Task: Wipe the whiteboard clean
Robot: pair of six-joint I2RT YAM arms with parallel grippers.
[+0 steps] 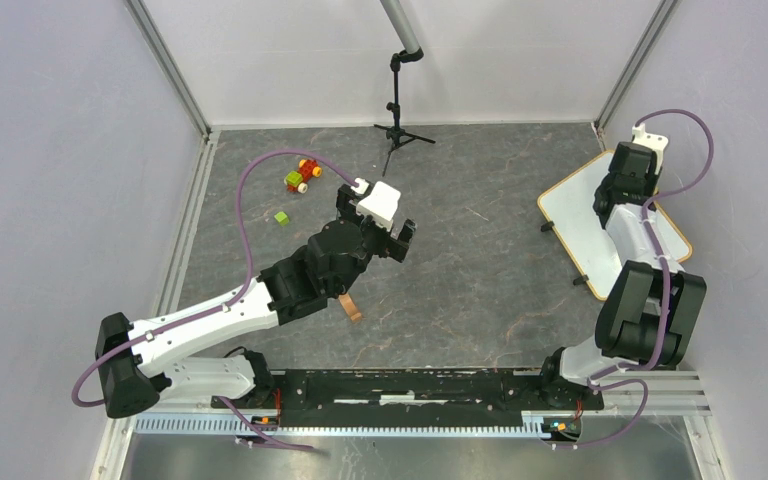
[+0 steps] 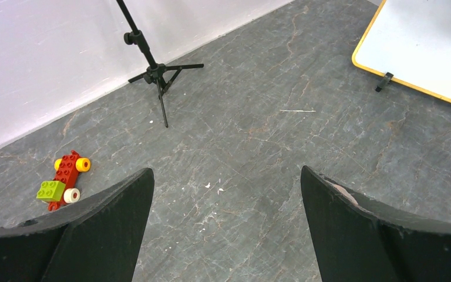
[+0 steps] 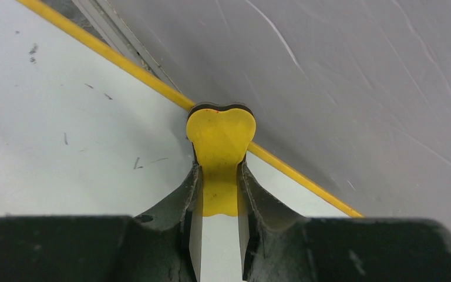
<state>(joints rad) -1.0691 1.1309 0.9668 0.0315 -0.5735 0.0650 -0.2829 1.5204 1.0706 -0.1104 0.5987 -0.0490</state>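
One yellow eraser (image 3: 221, 141) pinched in right gripper (image 3: 219, 176) over whiteboard (image 3: 64, 147), left gripper (image 2: 226, 170) gaping empty

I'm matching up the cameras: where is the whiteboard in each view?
Top external: whiteboard at right edge, under the right arm.
Left wrist: top right corner.
Right wrist: fills the left half, behind the yellow eraser.
Shared landmark: its yellow frame.

Whiteboard (image 1: 572, 215): partly hidden beneath the right arm (image 1: 640, 240) from above; cut by the left wrist view's corner; its specks (image 3: 136, 163) too small to read; yellow pad (image 3: 220, 132) at its edge, base hidden inside the right gripper (image 3: 219, 173).
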